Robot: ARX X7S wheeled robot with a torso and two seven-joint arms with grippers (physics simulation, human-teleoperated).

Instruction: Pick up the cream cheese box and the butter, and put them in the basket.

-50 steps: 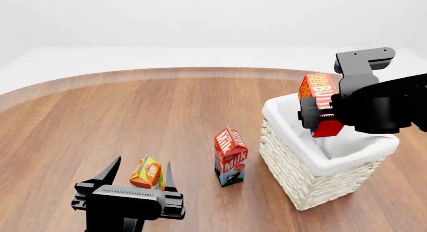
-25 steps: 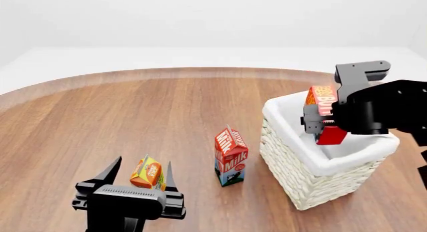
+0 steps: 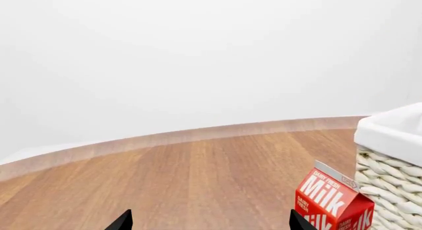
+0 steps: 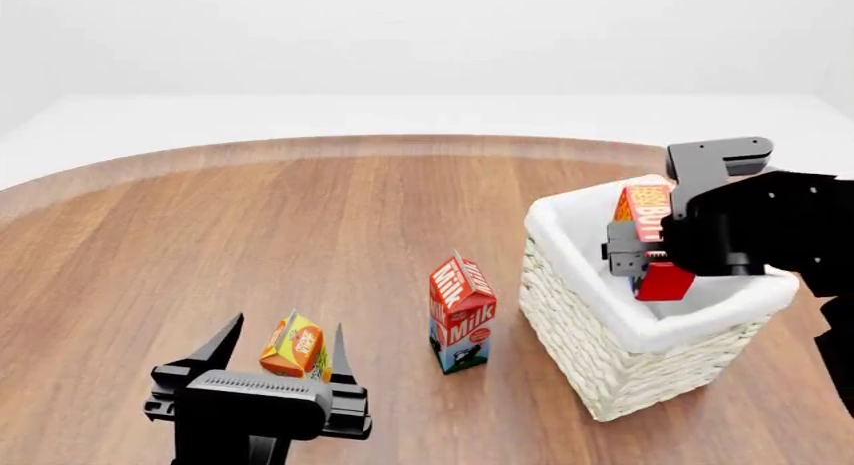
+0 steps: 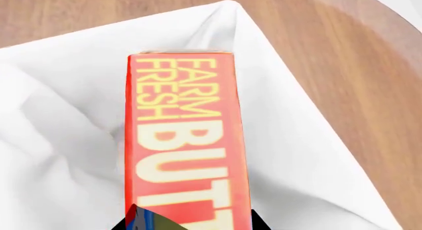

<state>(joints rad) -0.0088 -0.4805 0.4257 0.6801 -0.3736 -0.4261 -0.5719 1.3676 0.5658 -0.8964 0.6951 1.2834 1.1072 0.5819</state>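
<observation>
The table [image 4: 267, 225] is smooth brown wood with a faint sheen. The basket [image 4: 587, 355] is rough white wicker, lined with soft matt cloth. The butter [image 5: 188, 141] box looks like printed card.

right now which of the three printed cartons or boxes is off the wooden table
The red-orange butter box with yellow lettering: the right gripper holds it inside the white wicker basket. The red milk carton and small orange juice carton stand on the table.

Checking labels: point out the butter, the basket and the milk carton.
butter [image 5: 185, 141]: right wrist view, lettered red face.
basket [image 4: 587, 355]: head view, woven front wall.
milk carton [image 4: 462, 320]: head view, red front face.
</observation>
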